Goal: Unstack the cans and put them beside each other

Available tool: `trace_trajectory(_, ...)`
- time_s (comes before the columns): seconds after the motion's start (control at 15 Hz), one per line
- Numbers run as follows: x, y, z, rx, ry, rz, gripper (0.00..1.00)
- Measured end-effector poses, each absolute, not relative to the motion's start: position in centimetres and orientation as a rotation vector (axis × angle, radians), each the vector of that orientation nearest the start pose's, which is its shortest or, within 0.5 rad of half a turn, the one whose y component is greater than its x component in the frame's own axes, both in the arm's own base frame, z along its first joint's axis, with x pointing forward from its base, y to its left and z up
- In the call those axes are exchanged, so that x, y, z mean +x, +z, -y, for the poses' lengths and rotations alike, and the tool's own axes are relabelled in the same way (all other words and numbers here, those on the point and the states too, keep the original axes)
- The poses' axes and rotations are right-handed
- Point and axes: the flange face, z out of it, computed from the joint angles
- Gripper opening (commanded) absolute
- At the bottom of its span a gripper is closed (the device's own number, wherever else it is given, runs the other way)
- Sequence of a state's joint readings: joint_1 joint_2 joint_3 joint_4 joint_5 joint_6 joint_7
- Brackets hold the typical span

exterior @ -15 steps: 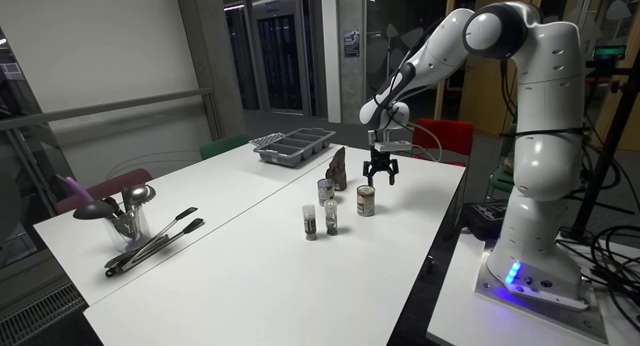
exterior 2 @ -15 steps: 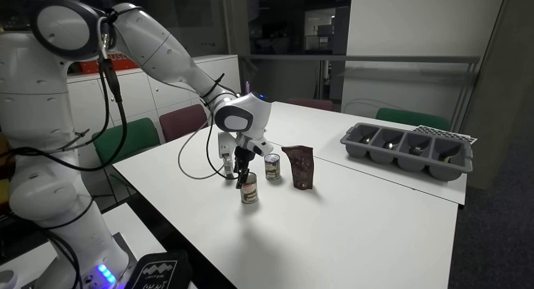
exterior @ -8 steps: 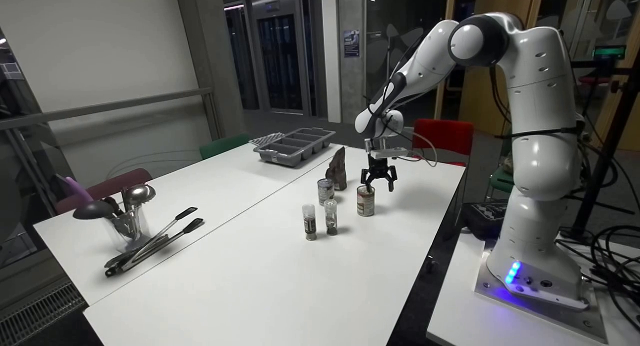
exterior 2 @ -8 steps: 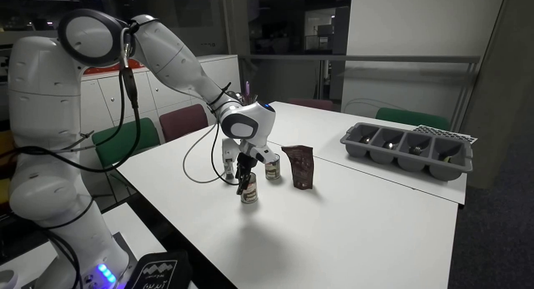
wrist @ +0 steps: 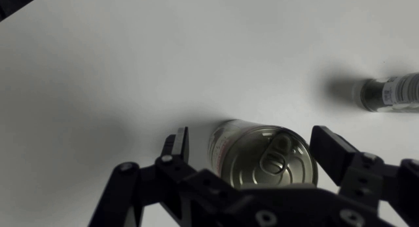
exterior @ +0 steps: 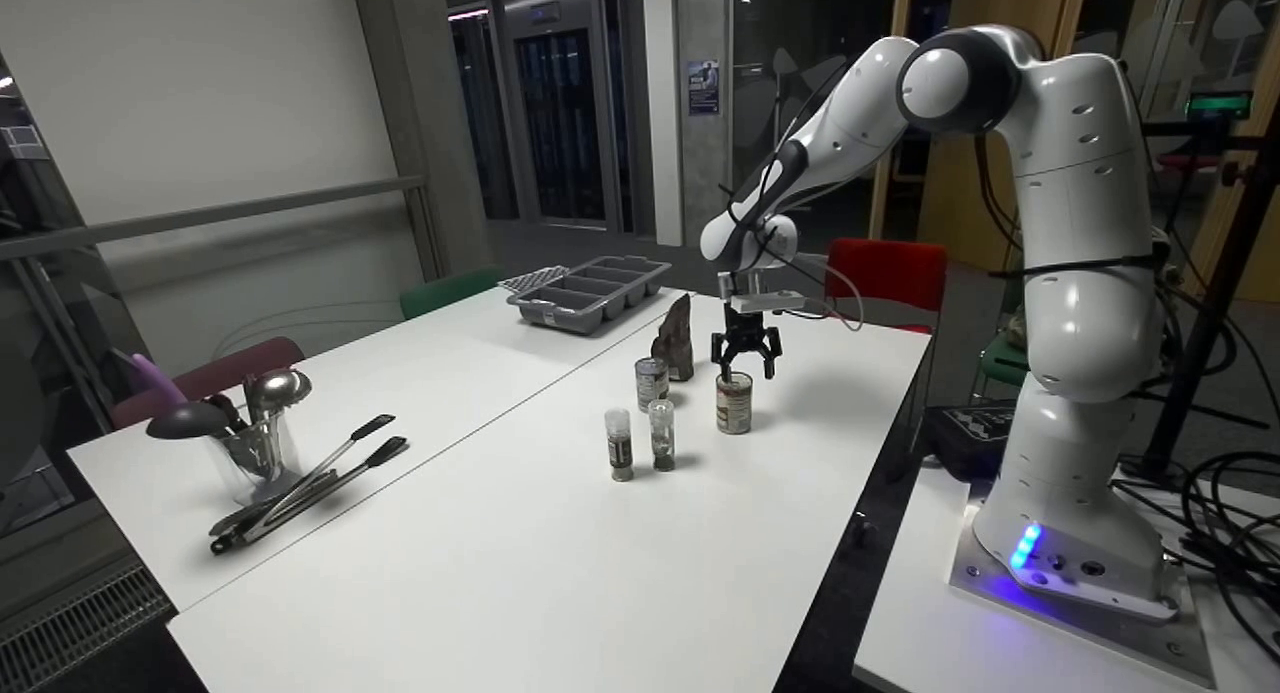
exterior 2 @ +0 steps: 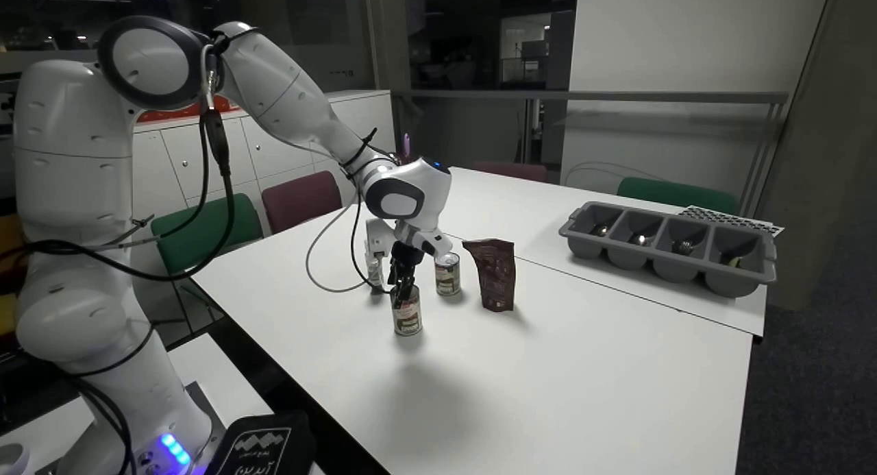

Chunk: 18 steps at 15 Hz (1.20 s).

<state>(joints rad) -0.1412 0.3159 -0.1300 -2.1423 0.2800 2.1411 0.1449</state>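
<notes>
Two labelled tin cans stand upright and apart on the white table. The nearer can (exterior: 734, 409) is under my gripper (exterior: 747, 371) and also shows in an exterior view (exterior 2: 408, 320). The farther can (exterior: 651, 383) shows in both exterior views (exterior 2: 447, 275). In the wrist view my gripper (wrist: 250, 138) is open with the nearer can's ring-pull lid (wrist: 258, 158) between its fingers. The right finger appears to touch or nearly touch the can's rim; a gap shows at the left finger. The gripper base hides the lid's lower part.
Two small glass shakers (exterior: 619, 448) (exterior: 662, 438) stand near the cans. A dark brown pouch (exterior 2: 495, 276) stands behind the farther can. A grey compartment tray (exterior 2: 668, 245), tongs (exterior: 310, 488) and a utensil cup (exterior: 255, 463) sit farther off on the table.
My gripper has come down and moved sideways over the nearer can, toward the farther can. The nearer can has shifted very slightly. The other things have not moved.
</notes>
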Motion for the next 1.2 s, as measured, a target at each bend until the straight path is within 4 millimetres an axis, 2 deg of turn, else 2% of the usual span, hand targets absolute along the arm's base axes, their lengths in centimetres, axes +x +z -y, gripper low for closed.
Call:
trace_trajectory(0.53,54.0,25.9,12.0,-2.75,0.426,-0.784,1.0)
trace_trajectory(0.93,53.8,25.5,11.5,-2.738,0.457,-0.768,1.0)
trace_trajectory(1.2,53.6,24.8,11.6,-2.727,0.487,-0.843,1.0)
